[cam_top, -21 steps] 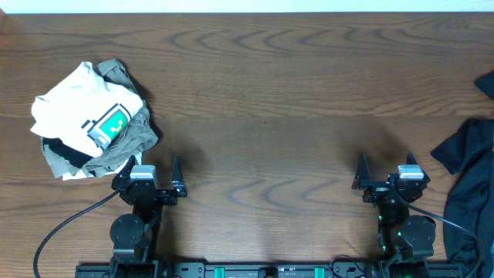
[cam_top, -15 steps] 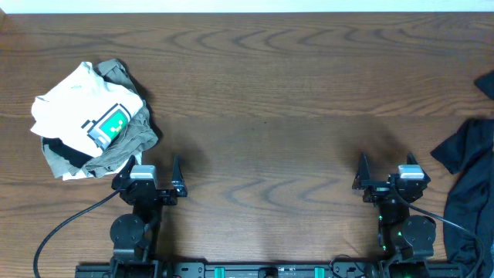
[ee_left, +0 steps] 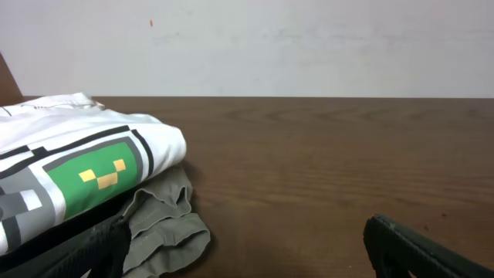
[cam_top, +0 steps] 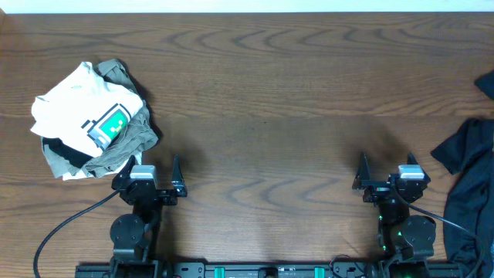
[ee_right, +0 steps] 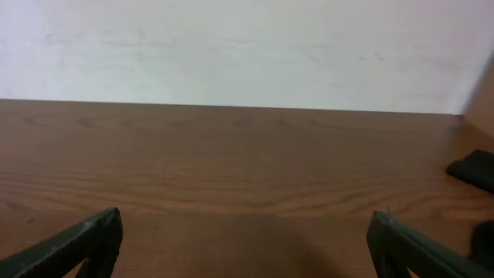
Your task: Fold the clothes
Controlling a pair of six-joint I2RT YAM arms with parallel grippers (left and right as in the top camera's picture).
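Note:
The clothes, a crumpled heap of black fabric, lie at the table's right edge, partly cut off by the overhead view. A dark corner of the clothes also shows at the right of the right wrist view. My right gripper hovers over the front of the table just left of the heap, open and empty, with bare wood between its fingers. My left gripper sits at the front left, also open with nothing in it.
A white T-shirt with a green-and-blue graphic lies on an olive garment at the left, right beside my left gripper's left finger. Another dark scrap sits at the right edge. Brown wooden table spans the middle.

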